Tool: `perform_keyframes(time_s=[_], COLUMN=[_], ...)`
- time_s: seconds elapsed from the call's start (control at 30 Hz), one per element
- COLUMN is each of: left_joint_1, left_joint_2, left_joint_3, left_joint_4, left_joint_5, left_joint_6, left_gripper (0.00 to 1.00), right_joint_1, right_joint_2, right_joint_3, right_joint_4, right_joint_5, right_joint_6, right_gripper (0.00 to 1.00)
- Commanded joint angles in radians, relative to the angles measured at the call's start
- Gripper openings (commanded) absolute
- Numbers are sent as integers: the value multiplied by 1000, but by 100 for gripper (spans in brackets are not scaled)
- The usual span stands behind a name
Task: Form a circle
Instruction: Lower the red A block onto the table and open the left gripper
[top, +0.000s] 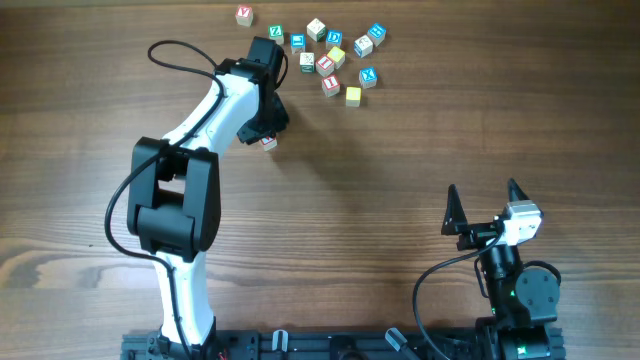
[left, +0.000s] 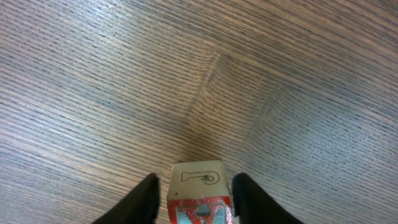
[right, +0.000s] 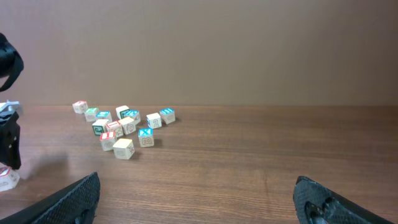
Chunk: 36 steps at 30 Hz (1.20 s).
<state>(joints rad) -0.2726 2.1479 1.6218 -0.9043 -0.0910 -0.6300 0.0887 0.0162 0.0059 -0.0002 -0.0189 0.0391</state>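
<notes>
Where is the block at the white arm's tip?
Overhead, that block sits between the left tool's fingers, left of centre, below-left of the scattered blocks.

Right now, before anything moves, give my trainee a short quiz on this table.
1. What state is the right claw in?
2. True or false: the loose cubes lie beside the right claw.
3. The cube between the fingers of the left claw has a face edged in: A red, B green, C yellow.
Key: 1 open, holding nothing. 2 false, they lie far from it. 3 A.
</notes>
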Motion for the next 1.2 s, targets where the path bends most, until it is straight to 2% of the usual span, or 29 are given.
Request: perform_keyframes(time_s=[0.0,0.3,0.63,0.73,0.8,0.9,0.97,1.07,1.17], left_joint_1=[6,7,26,35,35,34,35,35,39], left_joint_2=[9,9,9,9,9,9,9,8,3], left_joint_3=[-8,-8,-8,-8,-8,-8,-8,-6,53], left_joint_4=[-3,-7,22,21,19,19,26,42,31], left_joint_5=[36,64,64,64,65,64,64,63,16], left_joint_6=[-14,-14,-41,-40,-41,-41,-40,-23,55], left_gripper=[45,34,31,36,47,53,62,61,64], right_joint_1=[-4,-4,-4,-4,-4,-4,-4,-4,-4], right_joint_2=[-7,-7,-7,-7,-7,-7,-7,-7,-7], right_joint_3=[-1,-1,-1,-1,-1,-1,-1,-1,-1], right_joint_4=[5,5,5,5,5,5,5,5,5], right_joint_5=[-8,-8,-8,-8,-8,-8,-8,-8,-8], right_joint_6=[-6,-6,-6,-6,-6,-6,-6,-6,-6], right_gripper=[100,100,100,100,100,100,100,100,100])
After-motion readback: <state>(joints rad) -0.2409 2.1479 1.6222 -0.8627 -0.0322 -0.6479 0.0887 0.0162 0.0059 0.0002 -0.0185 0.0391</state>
